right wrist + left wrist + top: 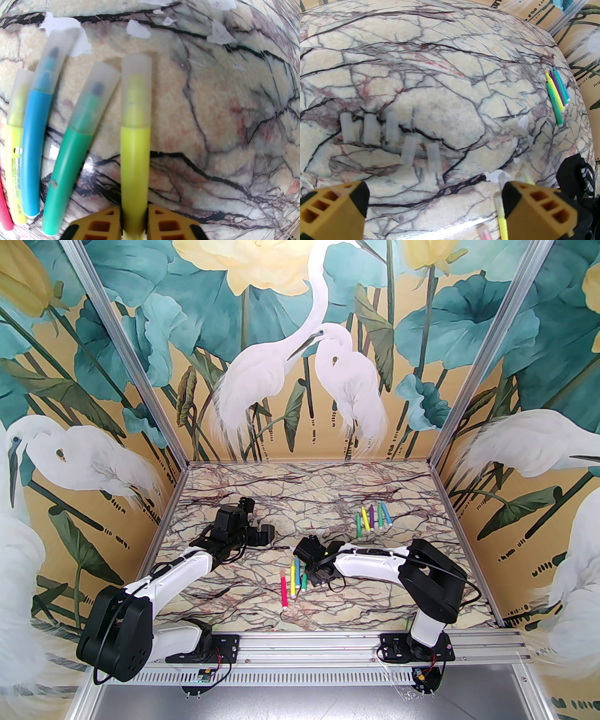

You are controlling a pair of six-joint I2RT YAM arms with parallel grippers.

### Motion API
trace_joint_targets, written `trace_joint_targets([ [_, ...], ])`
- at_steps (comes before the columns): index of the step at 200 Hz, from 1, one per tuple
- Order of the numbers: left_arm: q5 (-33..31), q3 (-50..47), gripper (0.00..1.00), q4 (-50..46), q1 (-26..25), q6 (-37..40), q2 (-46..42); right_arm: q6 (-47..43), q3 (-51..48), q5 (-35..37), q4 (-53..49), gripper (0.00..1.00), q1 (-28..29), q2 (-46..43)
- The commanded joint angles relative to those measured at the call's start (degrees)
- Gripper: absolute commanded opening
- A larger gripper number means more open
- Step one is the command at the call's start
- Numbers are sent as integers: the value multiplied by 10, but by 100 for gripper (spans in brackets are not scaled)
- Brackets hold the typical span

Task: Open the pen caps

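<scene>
My right gripper (133, 218) is shut on the barrel of a yellow pen (134, 168). Its translucent pen cap (136, 91) is still on and points away from the fingers. Beside it lie capped green (68, 178), blue (32, 152) and yellow (14, 168) pens. In the top view the right gripper (321, 575) sits at this pen group (295, 580). Several loose pen caps (391, 126) lie in a row on the marble. My left gripper (436, 206) hangs open above and just short of them, nothing between its fingers (335, 208).
Several uncapped pens (372, 516) lie together at the back right of the marble table (304, 493). A pink pen (283, 589) lies left of the capped group. Torn white patches (138, 29) mark the surface ahead of the right gripper. Patterned walls enclose three sides.
</scene>
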Motion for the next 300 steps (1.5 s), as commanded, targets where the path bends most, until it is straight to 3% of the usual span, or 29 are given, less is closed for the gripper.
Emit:
trace_joint_targets([
  [1,59,8,98,15,3,0,9,-11,-32,26,40,14,-10,0],
  [110,171,33,95,56,-25,-35,51,-76,-216,-81,212,11,-123,-226],
  [197,252,93,90,124,-99,-87,131,-112,-253,-95,266,10,-125,-320],
  [300,321,139,81,203,-135,-185,189,-175,-234,-108,301,9,-124,-342],
])
